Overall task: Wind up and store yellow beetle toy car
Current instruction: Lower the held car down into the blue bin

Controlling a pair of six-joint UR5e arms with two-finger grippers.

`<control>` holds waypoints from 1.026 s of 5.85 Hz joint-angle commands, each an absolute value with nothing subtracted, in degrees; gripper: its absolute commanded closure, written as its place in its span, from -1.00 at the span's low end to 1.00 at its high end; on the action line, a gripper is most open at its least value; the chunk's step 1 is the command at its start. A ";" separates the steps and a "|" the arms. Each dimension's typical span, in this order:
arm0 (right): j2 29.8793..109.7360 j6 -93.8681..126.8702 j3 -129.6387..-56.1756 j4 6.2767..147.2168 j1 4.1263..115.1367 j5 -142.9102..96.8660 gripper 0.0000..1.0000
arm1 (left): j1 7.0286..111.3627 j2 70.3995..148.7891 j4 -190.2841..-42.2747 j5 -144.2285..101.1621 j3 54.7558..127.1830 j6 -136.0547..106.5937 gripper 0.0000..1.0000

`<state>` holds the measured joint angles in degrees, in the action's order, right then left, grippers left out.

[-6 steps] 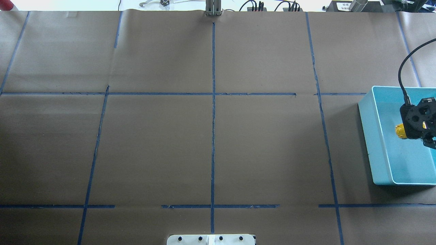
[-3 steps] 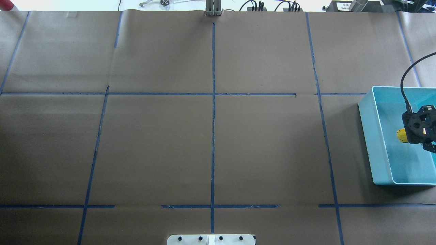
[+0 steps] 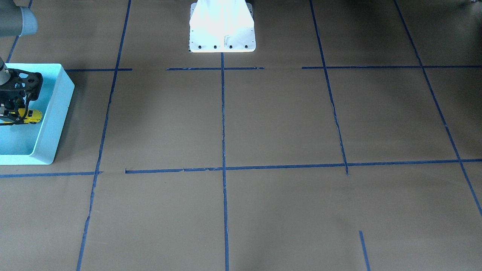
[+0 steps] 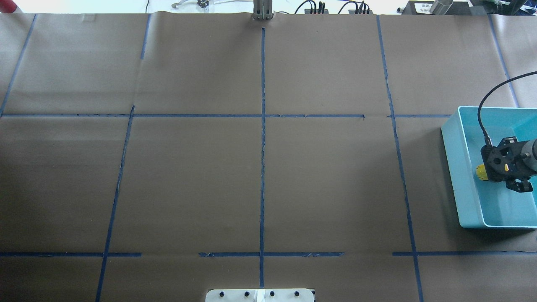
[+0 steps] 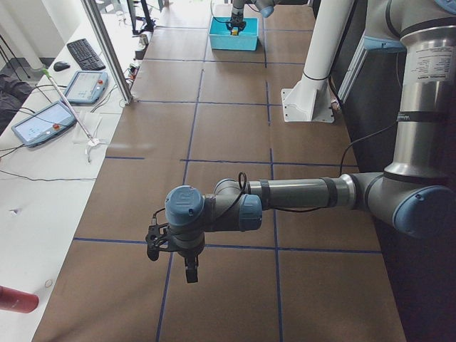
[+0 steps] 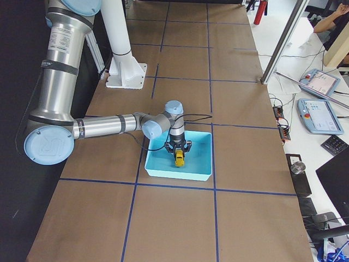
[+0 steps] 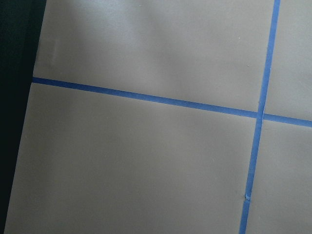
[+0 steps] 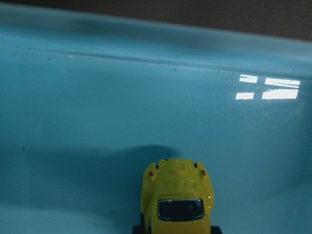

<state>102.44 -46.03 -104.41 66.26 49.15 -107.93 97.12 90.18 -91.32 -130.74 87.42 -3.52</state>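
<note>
The yellow beetle toy car [image 3: 32, 116] is inside the light blue bin [image 3: 56, 113], held low over the bin floor. My right gripper [image 3: 15, 114] points down into the bin and is shut on the car. In the overhead view the right gripper [image 4: 500, 167] covers most of the car [image 4: 480, 172] in the bin [image 4: 459, 176]. The right wrist view shows the car's rear [image 8: 178, 202] and its shadow on the bin floor [image 8: 97, 122]. In the exterior right view the car [image 6: 179, 159] hangs under the gripper [image 6: 179, 151]. My left gripper [image 5: 174, 253] shows only in the exterior left view; I cannot tell whether it is open.
Brown paper with blue tape lines [image 4: 262, 147] covers the table. The white robot base [image 3: 222, 28] stands at the robot's edge. The bin sits at the table's end on the robot's right. The left wrist view shows paper and two crossing tape lines [image 7: 146, 97].
My right gripper has moved down into the bin and a little left in the overhead view, with the car still in it. The left arm shows no change.
</note>
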 commanded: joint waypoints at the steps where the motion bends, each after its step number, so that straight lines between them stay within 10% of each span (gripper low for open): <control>1: 102.22 -45.79 -104.33 66.18 48.87 -107.93 0.59 | 97.12 90.18 -91.41 -130.69 87.45 -3.43 -1.00; 4: 102.30 -45.26 -103.54 66.27 48.95 -109.59 -0.40 | 97.12 90.18 -91.32 -130.69 87.45 -3.43 -1.00; 6: 102.39 -45.18 -103.62 66.27 49.04 -111.88 -0.55 | 97.12 90.18 -91.32 -130.69 87.45 -3.43 -1.00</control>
